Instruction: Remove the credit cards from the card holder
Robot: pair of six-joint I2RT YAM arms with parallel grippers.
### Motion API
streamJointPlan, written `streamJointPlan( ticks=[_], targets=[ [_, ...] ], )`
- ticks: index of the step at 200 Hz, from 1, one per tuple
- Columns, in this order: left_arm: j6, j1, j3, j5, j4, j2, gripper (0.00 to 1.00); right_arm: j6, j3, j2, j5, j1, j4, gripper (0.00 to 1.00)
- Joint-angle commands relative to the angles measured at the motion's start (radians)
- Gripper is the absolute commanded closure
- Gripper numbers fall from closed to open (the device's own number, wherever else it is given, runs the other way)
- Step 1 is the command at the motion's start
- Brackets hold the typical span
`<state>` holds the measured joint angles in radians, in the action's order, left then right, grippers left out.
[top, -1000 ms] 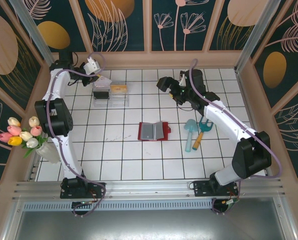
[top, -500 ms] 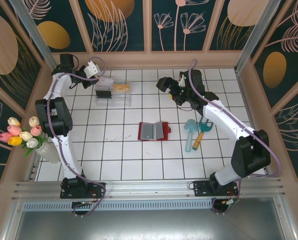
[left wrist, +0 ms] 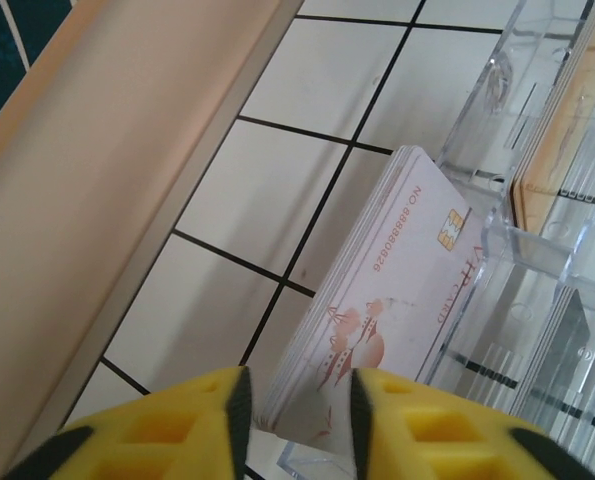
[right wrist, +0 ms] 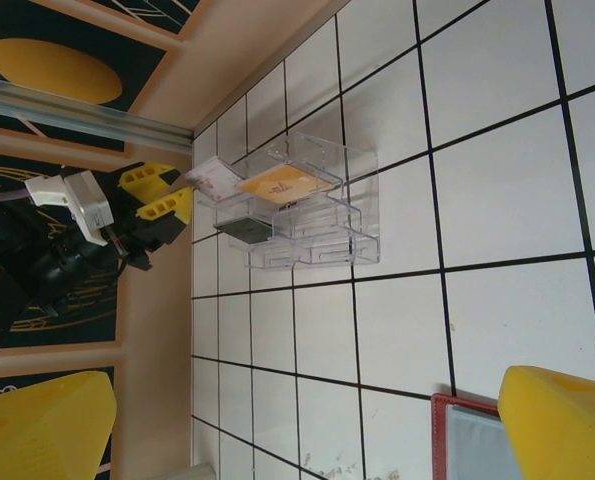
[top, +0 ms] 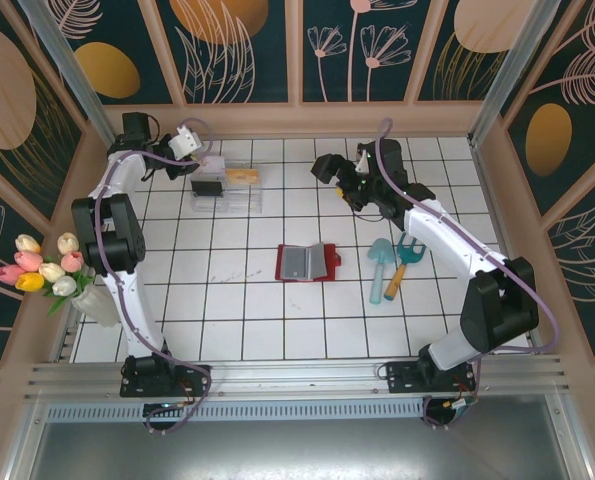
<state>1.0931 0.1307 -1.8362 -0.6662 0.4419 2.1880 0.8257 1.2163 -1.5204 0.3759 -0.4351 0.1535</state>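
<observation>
The red card holder [top: 307, 262] lies open on the tiles, its grey-blue pockets facing up; its red corner [right wrist: 440, 440] also peeks into the right wrist view. A stack of pale credit cards [left wrist: 397, 270] printed with a chip leans in the end compartment of a clear plastic box [top: 227, 200]. My left gripper [left wrist: 297, 410] is open. Its yellow fingers flank the stack's near end, with a slim gap on the left side. A tan-orange card [right wrist: 282, 185] and a dark card [right wrist: 245, 230] lie in other compartments. My right gripper [top: 325, 168] hangs wide open above the tiles, behind the holder.
Teal toy garden tools [top: 385, 268] lie right of the holder. A vase of tulips [top: 47, 272] stands at the left wall. The wooden back-left wall [left wrist: 107, 200] runs close behind my left gripper.
My left gripper has come down slightly at the end of the clear box. The box has shifted slightly right. The right arm has barely moved.
</observation>
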Motion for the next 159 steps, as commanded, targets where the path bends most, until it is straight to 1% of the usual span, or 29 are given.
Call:
streamJointPlan(
  ticks=[1, 33, 46, 74, 87, 102, 106, 109, 114, 119, 122, 126, 127, 129, 139, 159],
  targets=[
    [-0.004, -0.005, 0.018, -0.006, -0.026, -0.076, 0.57, 0.008, 0.013, -0.007, 0.02, -0.007, -0.032, 0.01],
    [-0.109, -0.005, 0.04, -0.056, -0.075, -0.142, 0.5, -0.018, 0.002, -0.009, -0.002, -0.016, -0.01, 0.01],
    [-0.214, -0.005, 0.074, -0.07, -0.143, -0.186, 0.45, -0.043, 0.0, -0.01, -0.036, -0.03, 0.016, 0.01],
    [-0.445, -0.006, 0.217, -0.089, -0.3, -0.314, 0.38, -0.081, 0.011, -0.033, -0.132, -0.084, 0.09, 0.02],
    [-0.566, -0.008, 0.293, -0.076, -0.371, -0.382, 0.36, -0.089, 0.023, -0.058, -0.158, -0.106, 0.124, 0.08],
    [-0.677, -0.007, 0.365, -0.081, -0.418, -0.457, 0.34, -0.096, 0.044, -0.091, -0.186, -0.168, 0.17, 0.13],
    [-0.715, -0.006, 0.383, -0.079, -0.434, -0.467, 0.32, -0.099, 0.047, -0.098, -0.198, -0.182, 0.178, 0.14],
    [-0.742, -0.006, 0.397, -0.077, -0.443, -0.493, 0.28, -0.1, 0.049, -0.104, -0.206, -0.191, 0.185, 0.15],
    [-0.781, -0.006, 0.419, -0.074, -0.455, -0.519, 0.25, -0.094, 0.051, -0.114, -0.22, -0.21, 0.197, 0.16],
    [-0.816, -0.008, 0.441, -0.07, -0.466, -0.54, 0.2, -0.091, 0.054, -0.126, -0.229, -0.225, 0.208, 0.16],
    [-0.837, -0.007, 0.454, -0.067, -0.471, -0.552, 0.15, -0.088, 0.052, -0.132, -0.233, -0.233, 0.214, 0.17],
    [-0.862, -0.007, 0.472, -0.06, -0.476, -0.569, 0.08, -0.084, 0.052, -0.14, -0.242, -0.245, 0.222, 0.17],
    [-0.868, -0.007, 0.478, -0.058, -0.478, -0.572, 0.05, -0.084, 0.052, -0.142, -0.245, -0.248, 0.224, 0.18],
    [-0.878, -0.007, 0.486, -0.053, -0.48, -0.58, 0.02, -0.08, 0.052, -0.145, -0.251, -0.254, 0.23, 0.18],
    [-0.941, -0.006, 0.53, -0.026, -0.495, -0.616, 0.01, -0.067, 0.049, -0.165, -0.284, -0.286, 0.251, 0.19],
    [-1.025, -0.006, 0.606, 0.028, -0.489, -0.686, 0.02, -0.04, 0.043, -0.204, -0.344, -0.344, 0.289, 0.21]
  ],
)
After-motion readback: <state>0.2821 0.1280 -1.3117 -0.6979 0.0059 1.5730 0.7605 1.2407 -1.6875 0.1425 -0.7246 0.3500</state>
